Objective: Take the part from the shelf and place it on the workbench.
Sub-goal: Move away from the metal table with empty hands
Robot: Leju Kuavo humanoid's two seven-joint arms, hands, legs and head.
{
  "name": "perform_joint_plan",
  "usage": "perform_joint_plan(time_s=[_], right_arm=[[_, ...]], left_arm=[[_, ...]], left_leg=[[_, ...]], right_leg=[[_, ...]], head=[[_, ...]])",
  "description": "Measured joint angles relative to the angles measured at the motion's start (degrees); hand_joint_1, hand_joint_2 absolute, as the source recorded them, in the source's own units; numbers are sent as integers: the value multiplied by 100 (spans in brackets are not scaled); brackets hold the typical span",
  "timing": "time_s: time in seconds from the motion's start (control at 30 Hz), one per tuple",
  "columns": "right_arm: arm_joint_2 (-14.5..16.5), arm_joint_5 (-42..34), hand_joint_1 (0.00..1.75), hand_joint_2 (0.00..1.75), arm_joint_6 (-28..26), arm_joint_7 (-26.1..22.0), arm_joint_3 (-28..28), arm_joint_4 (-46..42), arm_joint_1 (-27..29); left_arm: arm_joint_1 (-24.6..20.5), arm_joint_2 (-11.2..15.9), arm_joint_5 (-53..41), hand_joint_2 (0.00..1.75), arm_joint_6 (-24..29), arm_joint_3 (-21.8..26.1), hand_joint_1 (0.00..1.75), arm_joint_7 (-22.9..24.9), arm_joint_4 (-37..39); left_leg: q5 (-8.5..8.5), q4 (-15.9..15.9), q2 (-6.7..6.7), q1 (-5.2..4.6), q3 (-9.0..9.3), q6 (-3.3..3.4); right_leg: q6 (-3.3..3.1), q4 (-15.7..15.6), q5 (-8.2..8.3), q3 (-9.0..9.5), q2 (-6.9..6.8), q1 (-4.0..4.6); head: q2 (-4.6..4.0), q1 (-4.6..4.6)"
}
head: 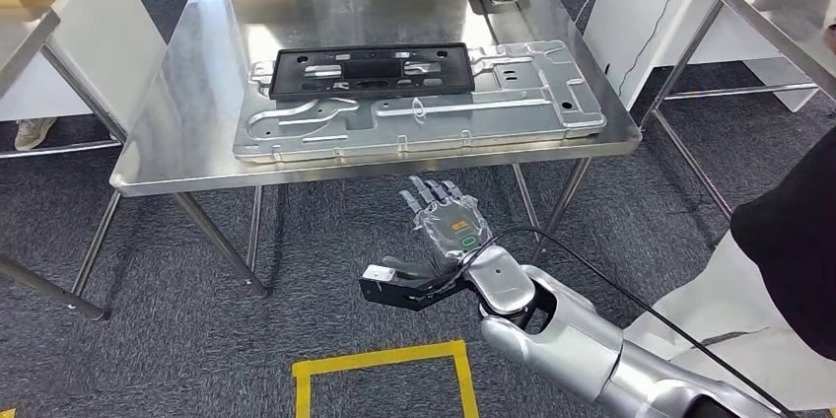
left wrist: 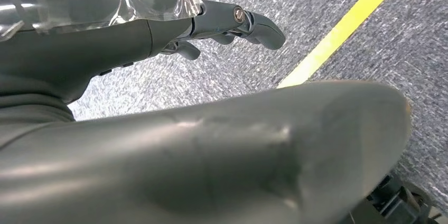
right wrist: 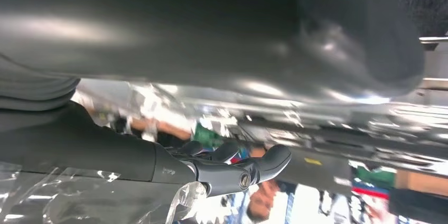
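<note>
Two parts already lie on the workbench [head: 187, 157] in the head view: a black frame [head: 370, 69] rests on top of a big silver plate [head: 424, 107], both in the middle of the workbench. The right hand [head: 446, 226] hangs just in front of the workbench, below its near edge, fingers spread and holding nothing. So the putting-down job looks done.

Left wrist view: the left hand [left wrist: 158, 28] hangs over grey carpet near a yellow line [left wrist: 338, 28], fingers loosely bent, holding nothing.

Right wrist view: the right hand's fingers [right wrist: 264, 160] curl a little around nothing, in front of the shiny workbench.
</note>
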Motion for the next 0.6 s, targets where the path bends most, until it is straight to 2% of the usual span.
perform_joint_plan(time_s=[0.03,0.07,0.1,0.17,0.23,0.27,0.33,0.37,0.4,0.43,0.47,0.53,0.57,0.6], right_arm=[[-6,-118,0,0,-78,-28,-23,1,67],[-10,-271,0,0,-173,-70,-54,4,163],[-16,-434,0,0,-277,-119,-91,16,297],[-28,-718,0,0,-488,-237,-157,88,642],[-37,-1010,0,0,-654,-337,-213,235,998],[-33,-1225,0,0,-740,-397,-256,347,1184],[-14,-1839,0,0,-1016,-646,-372,725,1621],[3,-2194,0,0,-1206,-851,-424,1007,1853],[26,-2549,0,0,-1400,-1078,-469,1343,2068],[59,-2891,0,0,-1559,-1291,-514,1709,2254],[95,-3230,0,0,-1664,-1463,-565,2083,2408],[195,-4007,0,0,-1715,-1648,-734,2866,2674],[238,-4432,0,0,-1667,-1661,-847,3247,2800],[273,-4852,0,0,-1579,-1612,-974,3605,2927]], left_arm=[[-1,1,22,0,6,1,0,-8,0],[3,1,47,0,15,1,0,-18,0],[10,2,73,0,29,2,0,-29,0],[42,2,127,0,62,2,0,-64,0],[73,2,183,0,102,2,0,-95,0],[84,2,218,0,124,3,0,-103,0],[105,0,293,0,168,5,0,-104,0],[119,-2,328,0,184,6,0,-101,0],[134,-3,356,0,196,7,0,-94,0],[149,-4,379,0,207,7,0,-85,0],[162,-5,396,0,219,7,0,-75,0],[169,-3,411,0,252,7,0,-60,0],[168,-2,412,0,271,7,0,-51,0],[169,-2,413,0,287,7,0,-40,0]], left_leg=[[-18,35,34,-17,-10,-26],[-34,62,67,-36,-18,-53],[-47,80,100,-56,-22,-75],[-63,94,163,-57,-24,-112],[-203,254,103,-24,-88,-170],[-367,503,33,-9,-196,-200],[-779,1313,-89,5,-559,-236],[-917,1685,-110,9,-732,-242],[-953,1884,-119,11,-827,-241],[-869,1831,-126,14,-804,-232],[-693,1543,-149,16,-667,-215],[-309,662,-374,18,-239,-154],[-204,344,-487,12,-88,-130],[-163,170,-574,1,-6,-113]], right_leg=[[-18,-385,99,226,-108,12],[-53,-651,150,373,-188,21],[-91,-770,147,428,-228,37],[-183,-780,152,410,-148,54],[-253,-789,178,388,-70,48],[-285,-793,193,374,-33,37],[-325,-792,209,345,40,34],[-335,-791,212,334,81,35],[-341,-790,214,327,125,37],[-342,-790,218,323,180,37],[-337,-789,222,323,249,36],[-312,-787,235,323,382,42],[-290,-784,242,318,437,43],[-263,-782,250,310,480,40]], head=[[-1,2],[-1,-1],[-1,-3],[0,-10],[-1,-12],[-1,-14],[0,-18],[0,-19],[0,-20],[0,-20],[0,-21],[0,-22],[0,-22],[0,-21]])
